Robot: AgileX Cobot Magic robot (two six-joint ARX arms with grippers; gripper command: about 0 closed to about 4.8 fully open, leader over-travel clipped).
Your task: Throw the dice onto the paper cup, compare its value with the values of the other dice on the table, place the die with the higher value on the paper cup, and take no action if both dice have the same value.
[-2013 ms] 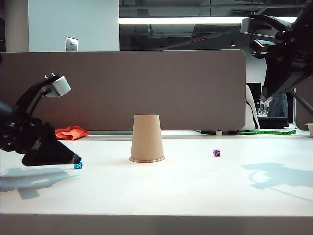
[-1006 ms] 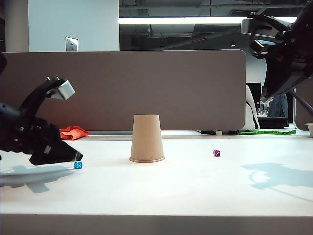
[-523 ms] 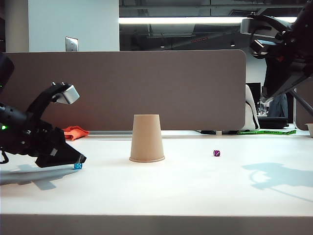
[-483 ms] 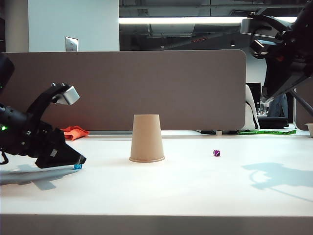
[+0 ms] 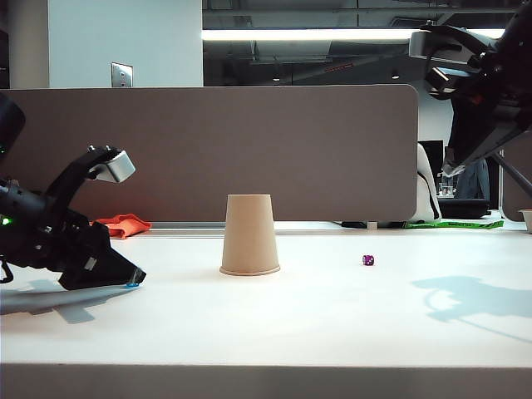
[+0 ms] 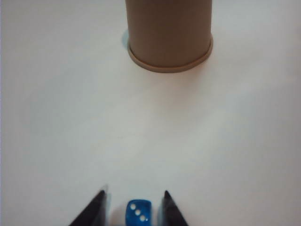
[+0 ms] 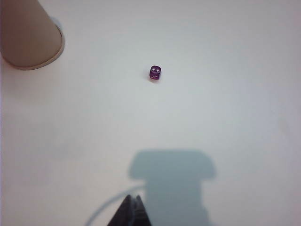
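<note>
The dice, a tiny blue cube (image 6: pixel 138 213) showing three pale pips, lies on the white table (image 5: pixel 332 316) between the fingers of my left gripper (image 6: pixel 134 193). That gripper is open, with a gap on each side of the cube. In the exterior view the left gripper (image 5: pixel 135 275) rests low at the far left and almost hides the blue cube (image 5: pixel 132 284). The paper cup (image 5: pixel 249 235) stands upside down mid-table, well ahead of the left gripper. The other dice, a dark purple cube (image 5: pixel 368 260), sits right of the cup. My right gripper (image 7: pixel 132 197) is shut, high above the table and short of the purple cube (image 7: pixel 156 72).
A grey partition (image 5: pixel 208 150) runs along the table's back edge. An orange cloth (image 5: pixel 121 224) lies at the back left and a green strip (image 5: pixel 453 223) at the back right. The right arm (image 5: pixel 490 91) hangs high at the right.
My left gripper has sunk to the table and slid forward, so its open fingers now straddle the blue cube. The right arm, the cup and the purple cube have stayed put.
</note>
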